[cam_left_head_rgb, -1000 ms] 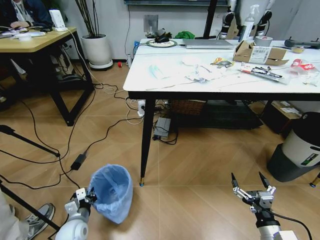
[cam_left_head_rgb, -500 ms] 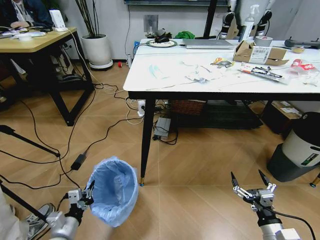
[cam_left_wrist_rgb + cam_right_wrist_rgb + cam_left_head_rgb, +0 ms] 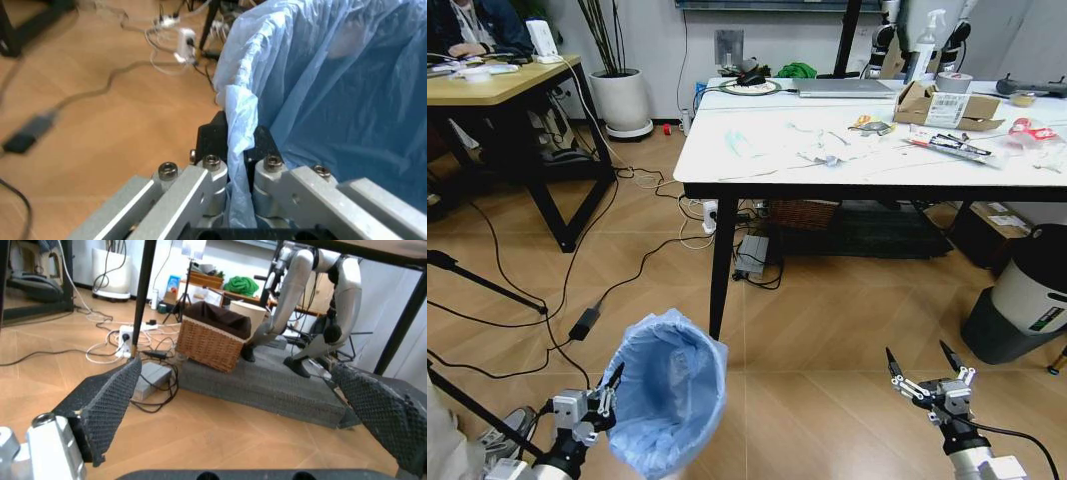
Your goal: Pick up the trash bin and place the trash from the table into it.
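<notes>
Left gripper (image 3: 605, 395): low at the robot's left, fingers pressed together on the bin's rim; the wrist view shows the blue liner pinched between the two fingers (image 3: 212, 150).
Bin (image 3: 667, 395): held by the left gripper in front of the table's near-left leg, mouth tipped toward the table, blue bag (image 3: 333, 90) lining it and folded over the rim.
Right gripper (image 3: 924, 368): low at the robot's right above the wooden floor, fingers spread wide with nothing between them; its dark meshed pads (image 3: 110, 400) stand well apart in the wrist view.
Table (image 3: 727, 165): white marble-look top ahead of the robot, on slim black legs.
Trash: spread over the tabletop; crumpled white tissues (image 3: 832, 147) near the middle, a torn cardboard box (image 3: 942, 105) toward the far right, a red and white wrapper (image 3: 1030, 130) at the right edge.
Floor: cables (image 3: 642, 255) trail across it to the left of the table.
</notes>
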{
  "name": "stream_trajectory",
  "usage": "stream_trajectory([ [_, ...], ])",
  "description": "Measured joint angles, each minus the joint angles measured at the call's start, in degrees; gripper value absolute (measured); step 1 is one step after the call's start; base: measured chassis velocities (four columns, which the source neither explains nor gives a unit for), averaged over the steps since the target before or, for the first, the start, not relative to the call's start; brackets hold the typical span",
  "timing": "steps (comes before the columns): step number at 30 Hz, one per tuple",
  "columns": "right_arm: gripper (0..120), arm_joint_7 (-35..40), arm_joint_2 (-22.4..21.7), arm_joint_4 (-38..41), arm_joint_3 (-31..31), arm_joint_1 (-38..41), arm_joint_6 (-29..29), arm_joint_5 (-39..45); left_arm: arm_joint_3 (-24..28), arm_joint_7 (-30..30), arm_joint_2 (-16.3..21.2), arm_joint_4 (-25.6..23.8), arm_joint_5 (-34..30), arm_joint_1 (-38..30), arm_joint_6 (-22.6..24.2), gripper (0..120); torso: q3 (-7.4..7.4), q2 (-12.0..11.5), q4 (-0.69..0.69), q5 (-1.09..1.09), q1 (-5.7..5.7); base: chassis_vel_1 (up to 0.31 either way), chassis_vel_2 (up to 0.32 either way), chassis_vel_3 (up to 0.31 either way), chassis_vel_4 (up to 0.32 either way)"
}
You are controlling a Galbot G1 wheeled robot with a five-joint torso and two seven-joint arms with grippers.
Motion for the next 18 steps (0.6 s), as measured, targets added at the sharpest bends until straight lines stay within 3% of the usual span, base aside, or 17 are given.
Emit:
stream_trajectory([
  [4, 100, 0.02, -0.64, -1.04, 0.00, -0.11, 0.22, 0.14, 2.01, -3.05, 0.76, -2.20, -2.36, 1.43, 2.10, 0, 0.00, 0.00, 0.00, 0.01, 0.00, 0.000, 0.000, 0.000, 0.000],
  [18, 100, 0.03, 0.67, -1.17, 1.48, -1.83, 1.05, -0.45, 9.04, -9.09, -1.48, -1.54, 2.19, -0.35, 2.05, 0, 0.00, 0.00, 0.00, 0.00, 0.00, 0.000, 0.000, 0.000, 0.000],
])
